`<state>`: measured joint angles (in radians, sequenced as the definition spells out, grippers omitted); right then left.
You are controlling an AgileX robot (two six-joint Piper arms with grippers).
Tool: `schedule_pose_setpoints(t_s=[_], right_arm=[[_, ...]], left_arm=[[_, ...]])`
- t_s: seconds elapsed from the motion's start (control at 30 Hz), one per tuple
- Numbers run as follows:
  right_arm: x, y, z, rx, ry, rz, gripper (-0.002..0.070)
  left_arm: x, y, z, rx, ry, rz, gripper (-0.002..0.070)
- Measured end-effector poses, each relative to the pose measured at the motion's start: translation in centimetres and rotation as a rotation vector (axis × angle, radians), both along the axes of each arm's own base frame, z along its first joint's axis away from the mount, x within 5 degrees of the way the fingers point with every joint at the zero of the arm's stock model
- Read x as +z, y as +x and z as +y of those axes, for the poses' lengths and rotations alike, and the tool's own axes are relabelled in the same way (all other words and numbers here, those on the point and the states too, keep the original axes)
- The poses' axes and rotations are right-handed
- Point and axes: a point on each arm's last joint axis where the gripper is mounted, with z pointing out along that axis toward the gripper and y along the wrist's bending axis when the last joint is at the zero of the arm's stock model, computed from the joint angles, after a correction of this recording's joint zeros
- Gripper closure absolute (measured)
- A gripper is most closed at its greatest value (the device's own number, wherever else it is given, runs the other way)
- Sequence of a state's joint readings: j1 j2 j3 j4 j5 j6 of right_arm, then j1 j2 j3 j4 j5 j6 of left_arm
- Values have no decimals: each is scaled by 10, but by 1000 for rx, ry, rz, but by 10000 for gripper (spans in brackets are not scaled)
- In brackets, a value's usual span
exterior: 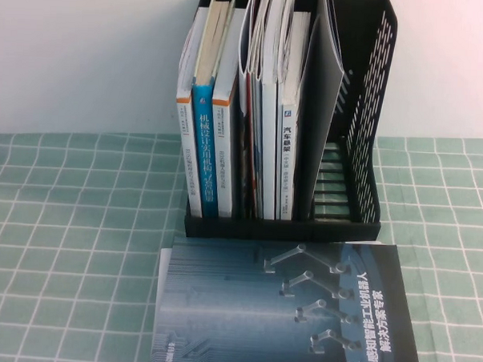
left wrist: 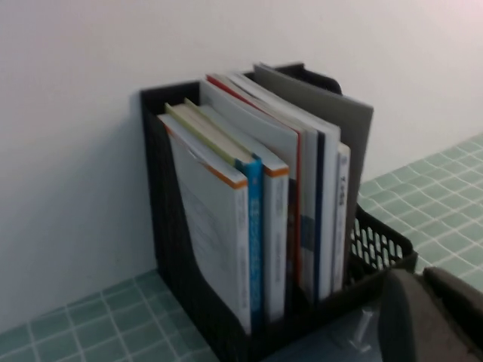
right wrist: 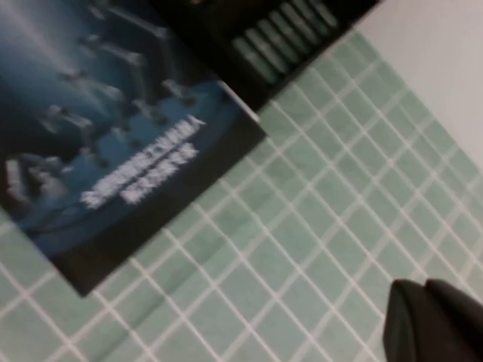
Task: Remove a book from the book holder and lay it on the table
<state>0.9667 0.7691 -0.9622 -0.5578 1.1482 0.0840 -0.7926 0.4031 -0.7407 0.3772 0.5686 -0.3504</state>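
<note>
The dark navy book (exterior: 284, 311) with silvery robot-arm graphic and white title lies flat, cover up, on the green checked table (exterior: 63, 221), just in front of the black book holder (exterior: 365, 114). Neither gripper shows in the high view. In the left wrist view my left gripper (left wrist: 421, 286) hovers shut and empty high up, well short of the book and the holder. In the right wrist view my right gripper (right wrist: 424, 290) is shut and empty above bare table (right wrist: 302, 226), apart from the book (right wrist: 113, 128).
The holder's left and middle compartments hold upright books, among them a cyan-spined one (exterior: 204, 147) and a grey folder (exterior: 325, 96). Its right compartment (exterior: 338, 177) stands empty. A white wall rises behind the holder.
</note>
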Motion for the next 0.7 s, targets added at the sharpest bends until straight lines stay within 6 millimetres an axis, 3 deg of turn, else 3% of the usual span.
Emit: schedule_pose_setpoints(t_s=[0.13, 0.3, 0.47, 0.7], right_arm=[[-27, -26, -16, 119, 211, -24, 678], [-79, -39, -17, 262, 385, -151, 678], [-125, -44, -18, 306, 421, -159, 678], [-140, -46, -19, 297, 440, -136, 678]], left_arm=[[-43, 2, -12, -72, -15, -12, 676], [-79, 6, -23, -136, -27, -39, 676], [-95, 7, -27, -156, -21, -38, 676], [-98, 7, -27, -156, -12, -36, 676]])
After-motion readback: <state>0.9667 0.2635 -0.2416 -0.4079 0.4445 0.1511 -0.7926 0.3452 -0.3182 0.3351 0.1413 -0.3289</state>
